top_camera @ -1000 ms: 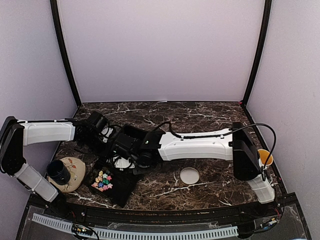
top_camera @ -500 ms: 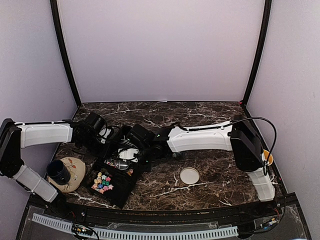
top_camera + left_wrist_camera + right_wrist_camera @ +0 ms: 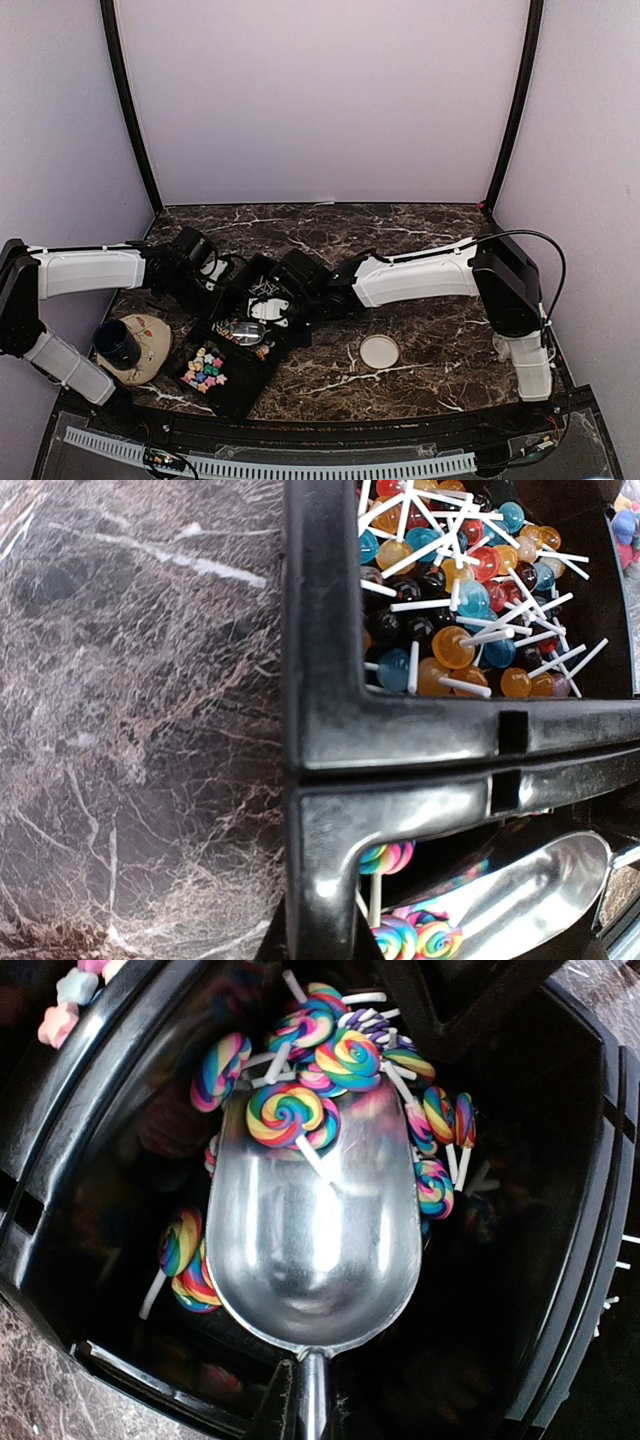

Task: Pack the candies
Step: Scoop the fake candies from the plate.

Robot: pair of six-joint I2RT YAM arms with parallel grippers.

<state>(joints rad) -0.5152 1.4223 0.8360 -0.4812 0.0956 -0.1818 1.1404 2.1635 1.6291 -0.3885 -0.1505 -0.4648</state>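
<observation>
**Top view:** We found both arms stretched across the marble counter (image 3: 430, 330) to a black divided tray (image 3: 250, 385) at its near left. The star candies (image 3: 204, 365), in pastel pink, green, yellow and blue, filled the tray's nearest compartment. A metal scoop (image 3: 245, 332) lay in the next compartment, and ball lollipops (image 3: 265, 290) with white sticks sat in the one beyond it. The left end effector (image 3: 232, 283) was at the tray's left side, and the right end effector (image 3: 285, 315) was over the scoop's handle. A white lid (image 3: 379, 351) lay apart on the counter to the right. A dark cup (image 3: 118, 342) stood on a plate (image 3: 150, 350) to the tray's left.

**Left wrist view:** We looked along the tray's black wall. Ball lollipops lay on one side of it, with swirl lollipops (image 3: 400, 942) and the scoop's bowl on the other. The left end effector was closed, but we could not tell whether it pinched anything.

**Right wrist view:** The right end effector was clamped on the scoop's handle. The bowl rested among the swirl lollipops, with one at its mouth and others beyond and beside it. A few star candies showed past the wall at top left.
</observation>
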